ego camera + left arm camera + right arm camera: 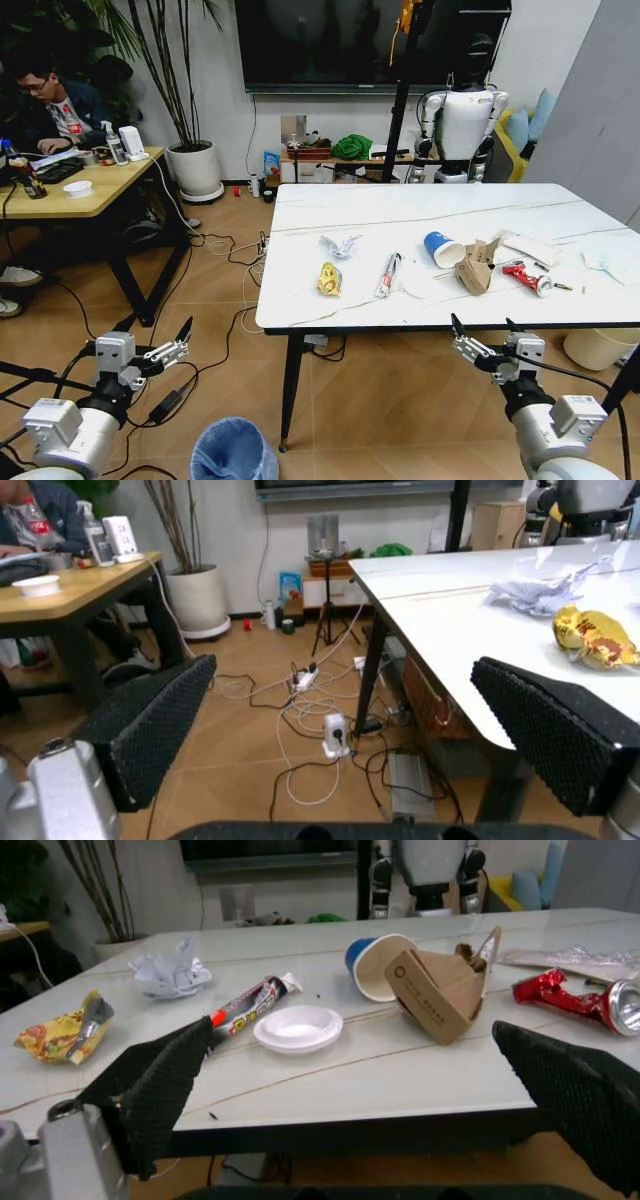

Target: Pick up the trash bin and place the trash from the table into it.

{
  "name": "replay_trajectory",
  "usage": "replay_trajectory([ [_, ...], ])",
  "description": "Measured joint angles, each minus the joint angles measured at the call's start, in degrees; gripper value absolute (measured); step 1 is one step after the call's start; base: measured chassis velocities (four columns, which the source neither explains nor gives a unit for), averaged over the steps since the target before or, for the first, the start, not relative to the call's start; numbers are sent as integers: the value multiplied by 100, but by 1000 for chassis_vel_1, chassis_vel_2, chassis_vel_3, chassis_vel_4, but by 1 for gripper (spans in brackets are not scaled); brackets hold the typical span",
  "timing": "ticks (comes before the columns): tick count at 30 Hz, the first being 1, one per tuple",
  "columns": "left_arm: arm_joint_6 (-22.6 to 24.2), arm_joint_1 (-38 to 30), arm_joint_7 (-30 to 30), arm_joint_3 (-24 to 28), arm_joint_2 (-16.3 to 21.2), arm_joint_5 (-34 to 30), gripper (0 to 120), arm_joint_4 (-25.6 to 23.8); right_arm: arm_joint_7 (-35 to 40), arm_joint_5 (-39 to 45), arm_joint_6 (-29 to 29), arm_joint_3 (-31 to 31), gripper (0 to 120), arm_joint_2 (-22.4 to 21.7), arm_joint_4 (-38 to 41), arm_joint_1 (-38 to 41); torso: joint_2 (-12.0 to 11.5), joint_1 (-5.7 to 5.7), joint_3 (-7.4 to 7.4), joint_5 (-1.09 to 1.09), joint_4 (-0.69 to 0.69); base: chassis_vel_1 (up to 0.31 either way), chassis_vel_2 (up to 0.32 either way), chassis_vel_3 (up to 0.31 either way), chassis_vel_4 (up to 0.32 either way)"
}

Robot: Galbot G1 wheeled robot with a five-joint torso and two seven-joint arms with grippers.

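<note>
The trash bin (pixel 233 450) with its light-blue bag stands on the floor between my arms, below the table's near left corner. On the white marble table (pixel 400 215) lies the trash: a yellow wrapper (pixel 329 279), a silver wrapper (pixel 340 245), a tube (pixel 387 274), a blue cup (pixel 441 249), a torn cardboard box (pixel 475 266) and a red crushed can (pixel 526 277). My left gripper (pixel 158 330) hangs open over the floor, left of the table. My right gripper (pixel 484 325) is open just before the table's front edge, facing the box (pixel 440 994) and cup (pixel 372 964).
A wooden desk (pixel 95 190) with a person seated at it stands to the left. Cables and power strips (pixel 320 720) lie on the floor by the table leg. A cream bin (pixel 595 350) sits under the table's right end. Another robot (pixel 462 125) stands behind the table.
</note>
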Motion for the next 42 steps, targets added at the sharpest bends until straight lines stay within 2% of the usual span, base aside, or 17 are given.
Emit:
replay_trajectory([
  [22, 59, -42, 20, -17, 18, 34, 100, -6, -62, -100, 9, -44, 100, 39, -44, 68, -13, -6, -5, 0, 0, 0, 0, 0, 0],
  [31, 70, -54, 23, 6, 15, 55, 100, -4, -69, -121, 28, -47, 100, 55, -48, 57, -232, -124, -106, 0, 0, 0, 0, 0, 0],
  [33, 70, -57, 25, 19, 14, 66, 100, 2, -69, -121, 33, -38, 100, 58, -48, 49, -298, -159, -138, 0, 0, 0, 0, 0, 0],
  [34, 71, -62, 27, 37, 13, 81, 100, 11, -69, -122, 50, -24, 100, 65, -46, 41, -401, -212, -187, 0, 0, 0, 0, 0, 0],
  [42, 71, -67, 30, 40, 10, 93, 100, 17, -73, -156, 68, -51, 100, 92, -48, 39, -644, -346, -298, 0, 0, 0, 0, 0, 0],
])
